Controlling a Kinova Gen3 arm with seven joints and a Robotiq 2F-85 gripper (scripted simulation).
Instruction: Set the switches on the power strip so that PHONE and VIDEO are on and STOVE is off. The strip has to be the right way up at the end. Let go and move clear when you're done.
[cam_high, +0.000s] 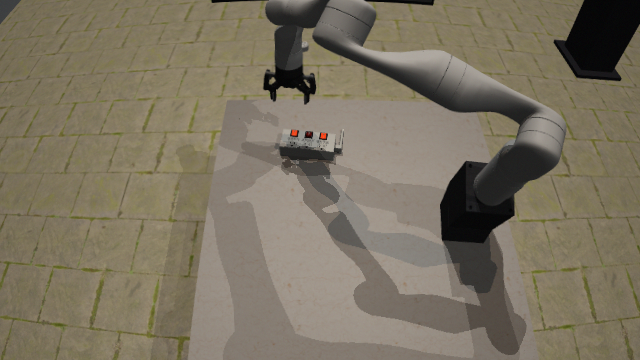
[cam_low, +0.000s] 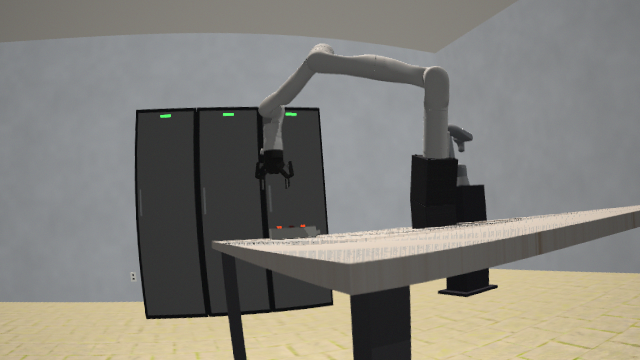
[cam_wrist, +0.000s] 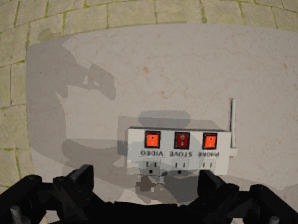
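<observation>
The grey power strip (cam_high: 310, 144) lies right way up on the table, near its far end. It carries three rocker switches in a row. The left switch (cam_high: 294, 133) and the right switch (cam_high: 323, 135) glow bright red; the middle switch (cam_high: 309, 134) is dark red. The labels under them read VIDEO, STOVE and PHONE. The strip also shows in the wrist view (cam_wrist: 180, 148) and in the exterior view (cam_low: 292, 231). My gripper (cam_high: 289, 92) hangs open and empty well above the strip, pointing down; it also shows in the exterior view (cam_low: 274, 172).
The arm's black base (cam_high: 476, 202) stands on the table's right side. A black cabinet with three doors (cam_low: 230, 210) stands behind the table. A black post (cam_high: 597, 37) stands on the floor at the far right.
</observation>
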